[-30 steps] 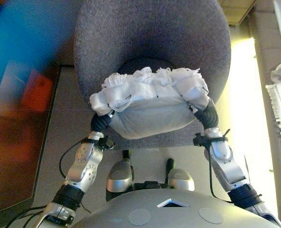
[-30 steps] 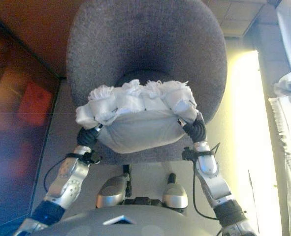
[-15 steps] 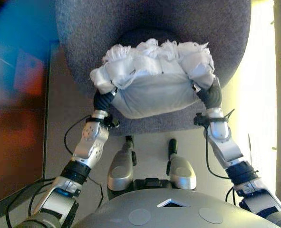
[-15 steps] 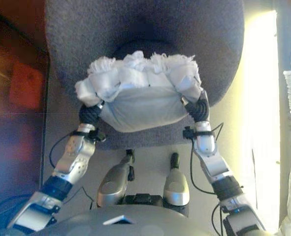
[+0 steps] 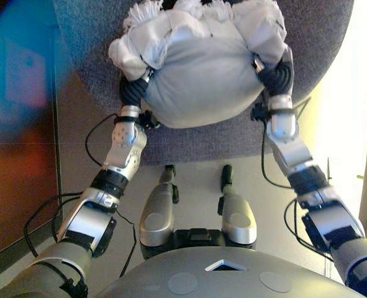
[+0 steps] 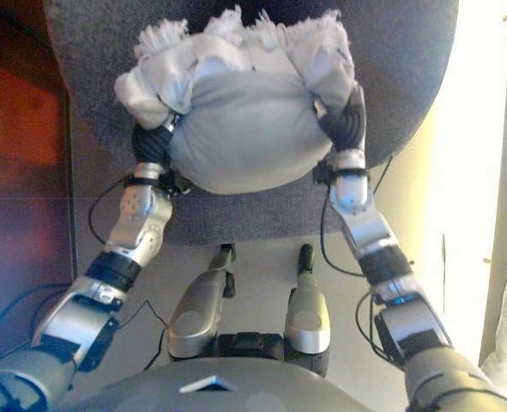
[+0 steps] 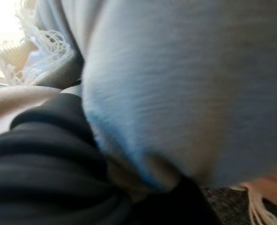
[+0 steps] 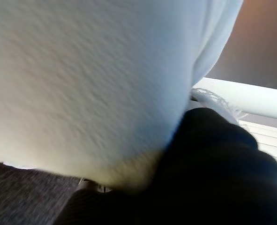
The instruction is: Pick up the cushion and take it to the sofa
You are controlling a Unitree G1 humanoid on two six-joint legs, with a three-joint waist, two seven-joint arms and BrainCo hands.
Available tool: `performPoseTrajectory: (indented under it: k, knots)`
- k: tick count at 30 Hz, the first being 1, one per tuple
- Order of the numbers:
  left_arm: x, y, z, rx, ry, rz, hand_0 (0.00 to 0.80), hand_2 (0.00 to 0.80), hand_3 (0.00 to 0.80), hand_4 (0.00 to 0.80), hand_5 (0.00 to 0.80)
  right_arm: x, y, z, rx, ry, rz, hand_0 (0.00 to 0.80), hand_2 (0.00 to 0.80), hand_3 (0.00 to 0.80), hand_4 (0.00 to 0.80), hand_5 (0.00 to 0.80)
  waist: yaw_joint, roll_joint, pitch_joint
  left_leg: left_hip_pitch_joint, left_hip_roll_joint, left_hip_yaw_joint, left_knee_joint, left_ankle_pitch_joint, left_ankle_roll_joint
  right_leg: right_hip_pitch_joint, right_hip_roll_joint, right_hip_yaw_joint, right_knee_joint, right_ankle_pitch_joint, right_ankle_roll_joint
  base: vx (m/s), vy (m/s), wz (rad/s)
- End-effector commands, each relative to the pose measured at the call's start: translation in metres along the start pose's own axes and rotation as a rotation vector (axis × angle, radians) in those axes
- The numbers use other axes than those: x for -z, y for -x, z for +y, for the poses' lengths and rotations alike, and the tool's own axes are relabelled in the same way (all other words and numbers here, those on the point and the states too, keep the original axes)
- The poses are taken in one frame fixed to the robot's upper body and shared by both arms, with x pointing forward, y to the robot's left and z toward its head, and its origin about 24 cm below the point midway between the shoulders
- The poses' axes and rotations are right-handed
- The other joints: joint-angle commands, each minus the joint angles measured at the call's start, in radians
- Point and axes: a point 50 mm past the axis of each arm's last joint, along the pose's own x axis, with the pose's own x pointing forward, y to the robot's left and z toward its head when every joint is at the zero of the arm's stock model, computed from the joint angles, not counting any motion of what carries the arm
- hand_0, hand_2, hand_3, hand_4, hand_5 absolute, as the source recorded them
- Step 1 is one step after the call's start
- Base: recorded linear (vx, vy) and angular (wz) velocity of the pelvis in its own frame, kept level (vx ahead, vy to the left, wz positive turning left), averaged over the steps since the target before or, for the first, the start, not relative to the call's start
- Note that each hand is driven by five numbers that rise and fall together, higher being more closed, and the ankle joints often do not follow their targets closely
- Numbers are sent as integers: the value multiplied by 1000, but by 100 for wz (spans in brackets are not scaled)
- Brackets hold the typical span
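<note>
White-grey cushion (image 5: 199, 77) is held up between both hands, over the seat of a round grey fabric chair (image 5: 90, 56). Fringed edge of the cushion faces away from the robot, toward the chair back; smooth bulging side faces the robot. Left hand (image 5: 133, 90) is pressed into the cushion's left side, right hand (image 5: 277, 76) into its right side; only the dark ribbed covers show, fingers buried in the fabric, so can't tell how far they're curled on either hand. Both wrist views are filled by cushion cloth against the dark cover, with a strip of grey chair fabric beyond. Floor beside the chair is pale on the right; a dark reddish-brown surface (image 5: 15, 180) sits to the left.
</note>
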Motion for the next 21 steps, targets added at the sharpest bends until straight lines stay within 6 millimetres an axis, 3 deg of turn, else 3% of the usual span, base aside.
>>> performPoseTrajectory:
  k: [1,3,4,6,7,8,9,12,13,16,21]
  knots:
    - [-53,-33,-63,178,10,-247,800,800,800,800,800,-35,-27,27,-63,-20,-108,800,800,800,800,800,-13,-22,13,-17,16,-36,82,-151,-39,-161,-66,36,55,79,0,-30,51,1]
    - [-53,-40,-63,138,-2,-227,800,800,800,800,800,-32,-36,21,-30,-24,-75,800,800,800,800,800,-12,-20,20,-30,15,-37,85,-147,-40,-179,-65,37,64,83,-1,-16,46,-2]
    - [-51,-46,-59,98,-13,-184,762,762,762,762,762,-29,-42,16,-7,-23,-44,800,800,800,800,800,-12,-20,25,-38,13,-39,87,-145,-40,-191,-64,38,70,86,-1,-14,43,-2]
    - [-50,-55,-52,32,-28,-134,0,0,0,0,0,-29,-53,9,41,-2,-9,800,800,800,800,800,-14,-19,32,-46,12,-39,87,-140,-42,-207,-66,39,74,93,1,-11,42,0]
    - [-49,-60,-46,-12,-47,-108,0,0,0,0,0,-29,-58,5,66,-3,8,800,800,800,800,800,-16,-19,38,-51,10,-39,87,-138,-43,-217,-65,40,78,95,1,-2,38,0]
    - [-49,-63,-39,-52,-58,-91,0,0,0,0,0,-30,-61,0,79,-5,14,107,107,107,107,107,-16,-19,42,-54,10,-39,88,-137,-43,-222,-65,40,80,96,1,0,0,0]
    - [-52,-65,-31,-89,-71,-94,0,0,0,0,0,-32,-64,-4,92,-4,18,0,0,0,0,0,-17,-18,45,-59,10,-38,90,-134,-45,-231,-65,40,83,99,2,13,36,1]
    - [-68,-69,-1,-236,-36,-165,0,0,0,0,0,-33,-70,-28,156,11,18,0,0,0,0,0,-14,-11,52,-67,10,-38,88,-129,-48,-242,-65,36,84,102,1,5,11,0]
    - [-75,-67,17,-322,-4,-209,0,0,0,0,0,-32,-69,-40,196,14,15,0,0,0,0,0,-10,-6,55,-69,8,-40,91,-130,-48,-246,-66,32,88,98,-1,0,0,0]
    - [-86,-59,43,-440,-2,-294,0,0,0,0,0,-27,-65,-60,288,20,13,0,0,0,0,0,0,4,58,-75,2,-49,101,-138,-48,-249,-70,20,96,89,-5,6,-12,0]
    - [-93,-35,119,-774,25,-311,0,0,0,0,0,-25,-57,-114,492,3,2,0,0,0,0,0,24,23,52,-72,-10,-58,115,-151,-51,-241,-86,-15,106,71,-10,0,-28,12]
